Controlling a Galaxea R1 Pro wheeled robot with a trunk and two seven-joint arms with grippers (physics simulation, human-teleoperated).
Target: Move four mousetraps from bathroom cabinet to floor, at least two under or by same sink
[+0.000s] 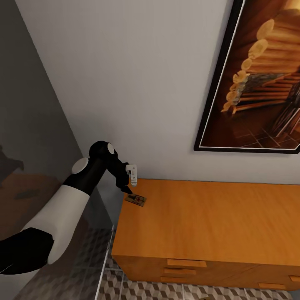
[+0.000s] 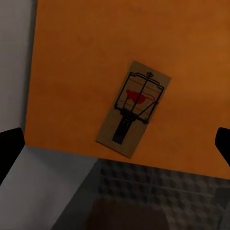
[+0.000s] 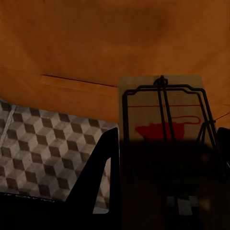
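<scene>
left claw (image 1: 127, 188) just above mousetrap (image 1: 136, 200)

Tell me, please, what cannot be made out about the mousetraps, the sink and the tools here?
- Other mousetraps: one lies on the cabinet top at; one sits in the right tool. The rest cannot be located.
- Sink: its position cannot be judged.
- Left tool: head view too small to read its opening; left wrist view cuts its fingers at the edges.

One mousetrap (image 1: 136, 200) lies on the cabinet (image 1: 208, 225) top's left edge.
</scene>
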